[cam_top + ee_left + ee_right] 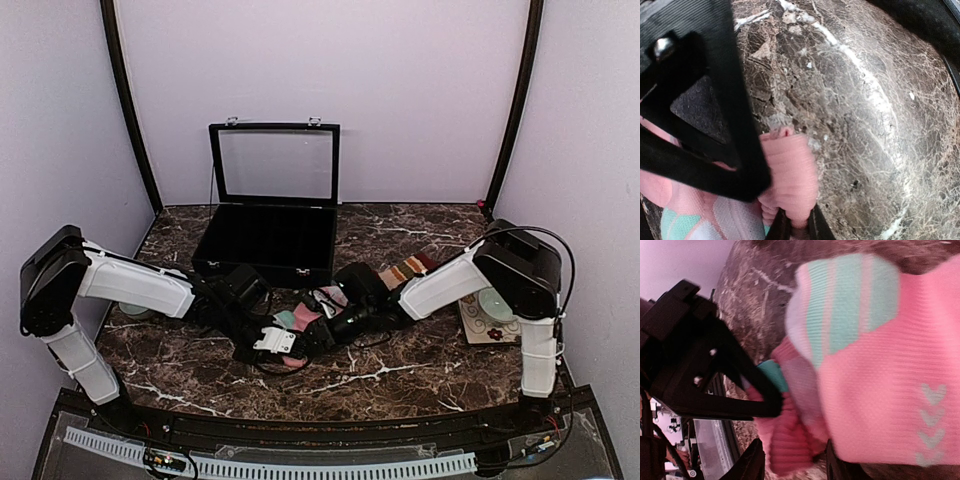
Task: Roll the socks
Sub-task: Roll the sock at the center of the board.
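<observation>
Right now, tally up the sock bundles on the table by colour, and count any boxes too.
Pink sock bundle: 1
Tan striped sock bundle: 1
Black box: 1
Total: 3

The left gripper (pixel 288 342) and right gripper (pixel 322 330) meet over the pink sock (pixel 300 318) at desk (pixel 420 370) centre; the tan striped sock (pixel 405 271) lies behind the right arm (pixel 440 285); the black case (pixel 265 245) stands open at rear
</observation>
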Controlling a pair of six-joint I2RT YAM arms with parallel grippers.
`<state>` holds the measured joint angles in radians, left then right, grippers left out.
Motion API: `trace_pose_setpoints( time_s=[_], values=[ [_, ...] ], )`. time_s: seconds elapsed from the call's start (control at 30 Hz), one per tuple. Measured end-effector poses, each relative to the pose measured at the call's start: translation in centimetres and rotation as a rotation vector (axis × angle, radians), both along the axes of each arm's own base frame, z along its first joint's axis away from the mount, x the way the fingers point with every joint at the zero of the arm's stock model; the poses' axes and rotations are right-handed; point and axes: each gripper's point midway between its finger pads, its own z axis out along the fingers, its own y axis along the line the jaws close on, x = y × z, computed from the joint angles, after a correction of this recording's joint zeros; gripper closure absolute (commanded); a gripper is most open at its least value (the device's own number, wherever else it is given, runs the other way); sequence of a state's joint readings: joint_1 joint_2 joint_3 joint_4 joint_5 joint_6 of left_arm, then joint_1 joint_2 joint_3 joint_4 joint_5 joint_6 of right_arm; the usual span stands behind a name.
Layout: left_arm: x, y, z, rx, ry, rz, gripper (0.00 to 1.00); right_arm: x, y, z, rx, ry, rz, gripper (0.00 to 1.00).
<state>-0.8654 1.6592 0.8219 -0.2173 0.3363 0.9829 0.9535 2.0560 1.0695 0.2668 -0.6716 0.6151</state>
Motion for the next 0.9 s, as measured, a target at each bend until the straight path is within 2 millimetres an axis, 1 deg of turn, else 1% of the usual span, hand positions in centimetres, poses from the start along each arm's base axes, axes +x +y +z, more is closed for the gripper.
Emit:
trace_pose_setpoints(
  time_s=[0.13,0.27,0.37,0.57,0.7,0.83,0.9],
  values=[
    [-0.1,0.1,0.0,0.000,0.010,0.001,0.99,2.6,-2.0,0.1,-0.045,-0.007,-0.085,0.59],
    [-0.5,0.3,0.1,0.003,0.030,-0.002,0.99,4.7,-3.0,0.5,-0.056,-0.030,-0.147,0.62],
    [-1.0,0.5,0.1,0.010,0.051,-0.005,0.99,5.4,-2.9,0.6,-0.065,-0.043,-0.169,0.66],
    [-1.7,0.8,0.1,0.018,0.085,-0.008,0.99,7.8,-1.3,1.0,-0.057,-0.092,-0.208,0.71],
    [-2.1,1.1,0.1,0.020,0.103,-0.011,0.99,8.3,-1.3,0.4,-0.074,-0.098,-0.225,0.74],
    [-2.5,1.4,0.1,0.022,0.113,-0.013,0.99,8.2,-1.6,0.0,-0.088,-0.095,-0.225,0.74],
    [-2.8,1.6,0.1,0.023,0.118,-0.014,0.99,8.0,-2.1,-0.3,-0.106,-0.099,-0.225,0.73]
  ],
)
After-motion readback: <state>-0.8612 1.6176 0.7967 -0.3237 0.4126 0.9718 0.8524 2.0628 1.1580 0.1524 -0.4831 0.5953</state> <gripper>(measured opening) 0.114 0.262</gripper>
